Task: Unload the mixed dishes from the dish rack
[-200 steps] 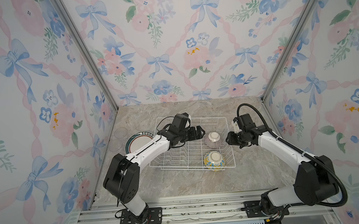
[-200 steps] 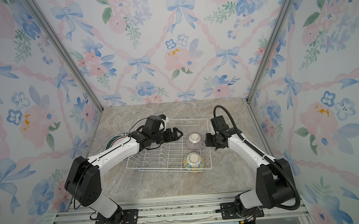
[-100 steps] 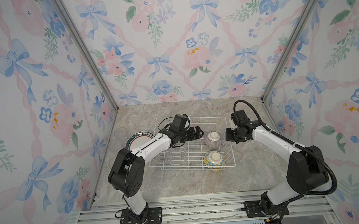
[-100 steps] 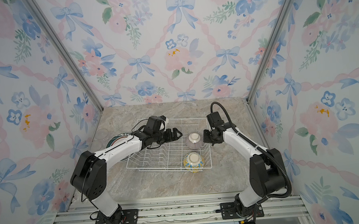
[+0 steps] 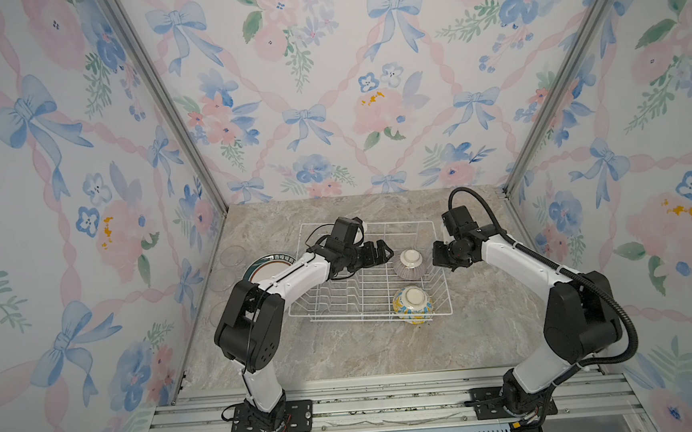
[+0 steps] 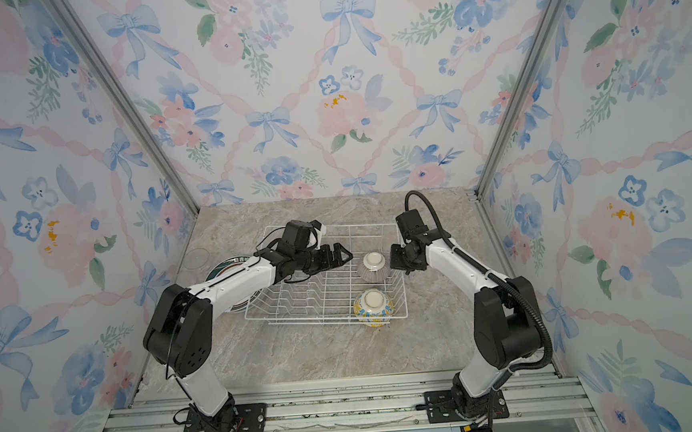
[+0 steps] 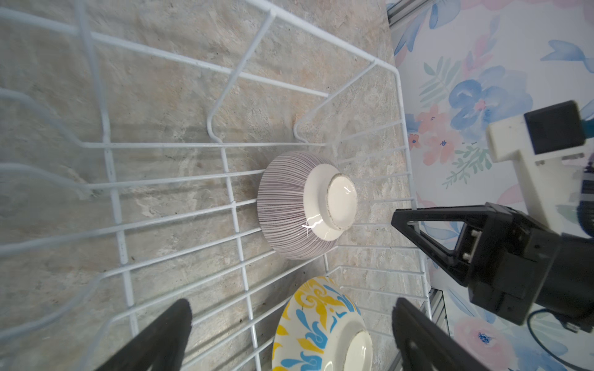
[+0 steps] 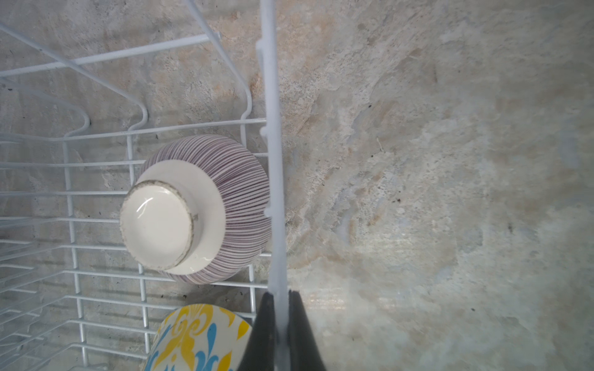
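Observation:
The dish rack (image 5: pixel 378 224) (image 6: pixel 357 226), a white wire basket, stands mid-table. Two upturned bowls rest in its right end: the purple-striped bowl (image 5: pixel 409 264) (image 6: pixel 373 267) (image 7: pixel 299 208) (image 8: pixel 199 208) and, nearer the front, the yellow-blue bowl (image 5: pixel 412 304) (image 6: pixel 373 307) (image 7: pixel 318 324) (image 8: pixel 199 337). My left gripper (image 5: pixel 384 252) (image 6: pixel 345 255) (image 7: pixel 291 305) hovers open over the rack, just left of the striped bowl and holding nothing. My right gripper (image 5: pixel 436 254) (image 6: pixel 395 257) (image 8: pixel 281 298) is shut on the rack's right rim wire (image 8: pixel 273 160), beside the striped bowl.
A green-rimmed plate (image 5: pixel 264 268) (image 6: pixel 227 269) lies on the marble table left of the rack, partly under my left arm. Clear glasses (image 5: pixel 232 256) (image 6: pixel 195 256) stand by the left wall. Upright prongs (image 5: pixel 341 296) fill the rack's left half. Floral walls close in on three sides.
My right gripper has moved in to the rack's right rim and shut on the wire. The left gripper has stayed open over the rack, hardly moving.

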### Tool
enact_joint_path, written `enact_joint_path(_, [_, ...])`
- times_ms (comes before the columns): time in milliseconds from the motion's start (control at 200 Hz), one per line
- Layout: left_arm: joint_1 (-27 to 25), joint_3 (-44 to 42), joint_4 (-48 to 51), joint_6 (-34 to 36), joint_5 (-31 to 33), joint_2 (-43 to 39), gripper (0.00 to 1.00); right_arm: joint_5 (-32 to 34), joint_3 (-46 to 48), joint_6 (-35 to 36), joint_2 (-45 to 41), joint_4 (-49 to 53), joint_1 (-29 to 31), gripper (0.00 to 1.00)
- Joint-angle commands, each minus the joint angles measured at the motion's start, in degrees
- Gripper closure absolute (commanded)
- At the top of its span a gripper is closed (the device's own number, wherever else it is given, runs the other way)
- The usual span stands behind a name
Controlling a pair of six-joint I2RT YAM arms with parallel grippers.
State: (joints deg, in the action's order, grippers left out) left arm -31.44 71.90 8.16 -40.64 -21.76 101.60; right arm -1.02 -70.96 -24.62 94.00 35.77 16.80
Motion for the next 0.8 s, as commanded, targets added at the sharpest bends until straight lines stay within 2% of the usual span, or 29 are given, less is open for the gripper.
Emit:
enact_joint_path(0, [0.5,1.27,-0.7,1.62,-1.25,0.4,0.02,7.48,-3.33,-4.78,0.49,-1.97,-2.28,1.0])
enact_joint_path(125, [0.42,0.99,-0.78,1.37,-0.83,0.03,0.02,7.5,-4.07,-5.66,2.61,-3.45,-3.17,1.0])
enact_joint_path(345, [-0.24,1.05,-0.75,0.59,-1.19,-0.31,0.02,7.12,-9.22,-1.34,6.67,-1.67,-4.46,1.0])
enact_joint_path(470, [-1.02,1.14,-0.74,0.01,-1.39,-0.25,0.02,3.57,-11.07,0.12,7.86,-2.36,-5.11,0.99])
enact_joint_path(530, [-1.42,1.14,-0.86,-0.3,-1.79,0.01,0.02,2.02,-11.78,0.52,7.91,-2.32,-5.11,0.87])
enact_joint_path(595, [-1.77,0.9,-1.28,-1.0,-2.31,0.28,0.02,1.04,-11.64,0.76,7.16,-2.58,-5.02,0.57])
enact_joint_path(650, [-2.07,0.49,-2.09,-1.73,-3.09,0.43,0.02,0.54,-10.92,1.13,5.86,-2.96,-5.05,0.38])
enact_joint_path(795, [-2.81,-0.47,-4.56,-3.81,-4.85,1.12,0.02,-0.37,-8.43,1.79,1.33,-3.26,-5.02,0.09])
